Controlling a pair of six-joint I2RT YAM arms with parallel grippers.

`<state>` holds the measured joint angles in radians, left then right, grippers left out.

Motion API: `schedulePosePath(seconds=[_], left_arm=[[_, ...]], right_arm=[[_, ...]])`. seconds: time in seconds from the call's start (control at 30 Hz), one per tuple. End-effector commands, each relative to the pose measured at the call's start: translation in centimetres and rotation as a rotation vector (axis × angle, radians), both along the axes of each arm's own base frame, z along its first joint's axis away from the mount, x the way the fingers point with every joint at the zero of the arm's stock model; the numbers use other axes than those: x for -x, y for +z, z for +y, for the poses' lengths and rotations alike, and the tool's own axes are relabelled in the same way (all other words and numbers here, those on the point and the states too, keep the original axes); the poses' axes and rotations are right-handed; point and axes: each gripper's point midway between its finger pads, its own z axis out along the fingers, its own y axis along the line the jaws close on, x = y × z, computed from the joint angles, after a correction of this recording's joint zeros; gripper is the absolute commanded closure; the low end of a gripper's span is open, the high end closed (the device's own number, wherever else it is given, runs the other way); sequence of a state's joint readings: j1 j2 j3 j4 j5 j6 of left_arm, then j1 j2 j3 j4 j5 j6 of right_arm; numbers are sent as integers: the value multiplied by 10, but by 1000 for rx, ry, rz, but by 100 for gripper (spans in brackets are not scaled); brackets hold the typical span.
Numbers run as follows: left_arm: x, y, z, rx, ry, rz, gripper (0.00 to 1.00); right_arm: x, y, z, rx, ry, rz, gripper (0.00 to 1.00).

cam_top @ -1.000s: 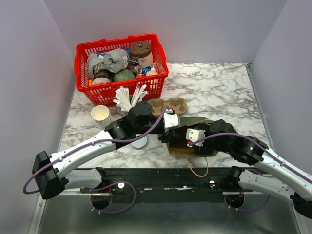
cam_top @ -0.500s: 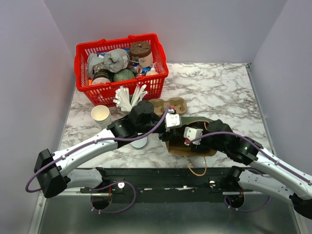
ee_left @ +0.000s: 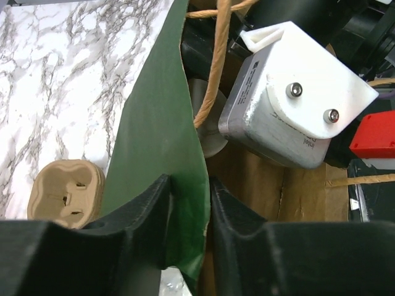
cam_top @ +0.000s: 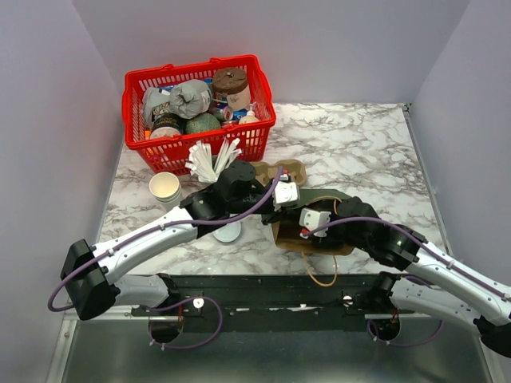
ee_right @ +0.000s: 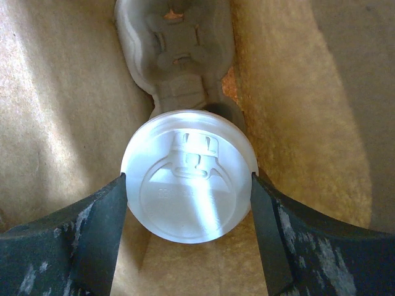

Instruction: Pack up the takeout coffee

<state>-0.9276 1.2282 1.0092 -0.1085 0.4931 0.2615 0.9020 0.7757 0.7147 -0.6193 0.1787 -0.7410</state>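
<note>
The takeout coffee shows in the right wrist view as a round white lid (ee_right: 189, 185) inside a paper bag with brown inner walls (ee_right: 55, 123). My right gripper (ee_right: 188, 200) is shut on it, one finger on each side of the lid. A grey pulp cup carrier (ee_right: 176, 55) lies deeper in the bag. In the top view my right gripper (cam_top: 295, 231) reaches into the bag (cam_top: 335, 244) standing on the table. My left gripper (ee_left: 188, 191) is closing on the bag's green wall (ee_left: 157, 123); it also shows in the top view (cam_top: 281, 207).
A red basket (cam_top: 136, 84) full of groceries stands at the back left. White utensils (cam_top: 211, 159) and a stack of lidless paper cups (cam_top: 165, 188) sit in front of it. A loose flat white lid (cam_top: 227, 233) lies under my left arm. Brown cup carriers (cam_top: 275, 171) lie behind the bag.
My right gripper has pushed left, deeper into the bag, with the coffee. My left gripper has shifted slightly right and is closing on the green wall.
</note>
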Motion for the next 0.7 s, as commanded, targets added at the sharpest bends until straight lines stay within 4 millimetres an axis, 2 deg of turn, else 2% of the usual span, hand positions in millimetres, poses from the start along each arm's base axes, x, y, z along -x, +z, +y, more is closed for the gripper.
schedulePosePath(seconds=[0.0,0.3,0.5,0.67], left_arm=[[3,10,-5,15,-42,14,65],[3,10,-5,14,-40,23,70],[1,9,-6,9,-38,27,71],[0,9,-7,12,-38,28,72]], right_arm=[[-5,-1,-8,19,-32,-30,99],[-10,4,-7,18,-40,-50,99],[-11,20,-1,-8,-16,-64,100],[-12,17,-2,6,-19,-59,99]])
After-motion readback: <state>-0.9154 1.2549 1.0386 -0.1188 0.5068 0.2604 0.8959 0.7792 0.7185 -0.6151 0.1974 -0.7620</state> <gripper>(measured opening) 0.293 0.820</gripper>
